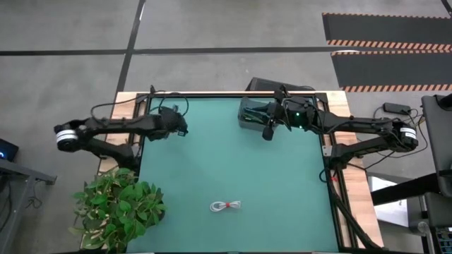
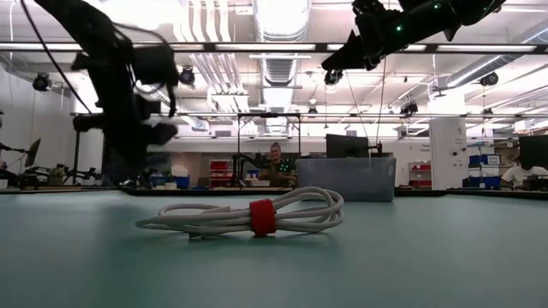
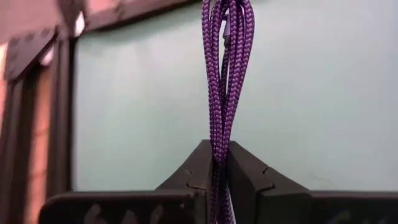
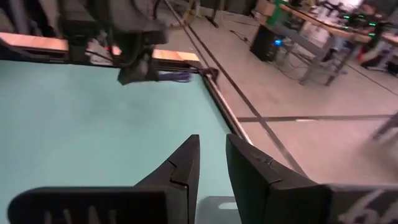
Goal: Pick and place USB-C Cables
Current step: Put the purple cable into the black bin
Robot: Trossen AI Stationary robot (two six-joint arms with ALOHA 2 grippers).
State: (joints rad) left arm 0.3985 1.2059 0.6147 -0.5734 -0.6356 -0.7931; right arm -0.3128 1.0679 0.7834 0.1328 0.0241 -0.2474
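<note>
A dark blue-purple braided cable bundle [image 3: 225, 74] is in my shut left gripper [image 3: 221, 163], which hovers over the table's far left part [image 1: 178, 128]; the right wrist view shows that bundle [image 4: 179, 76] too. A white cable bundle with a red band [image 1: 226, 206] lies flat on the green mat near the near edge [image 2: 257, 216]. My right gripper [image 4: 212, 167] hangs above the grey bin [image 1: 253, 113] at the far edge, fingers slightly open and holding nothing. No teal-green bundle shows. My left gripper pinches the blue-purple bundle between its two fingers [image 3: 249, 177], across several side-by-side strands [image 3: 219, 146]. The long loops run on past the fingertips, along the fingers. The bundle is lifted clear of the mat; in the right wrist view it sticks out sideways from the gripper.
The grey translucent bin [image 2: 347, 178] stands at the far edge, right of centre. A leafy potted plant [image 1: 116, 208] crowds the near left corner. A wooden frame [image 1: 337, 134] borders the mat. A wide stretch of green mat separates the arms from the white cable.
</note>
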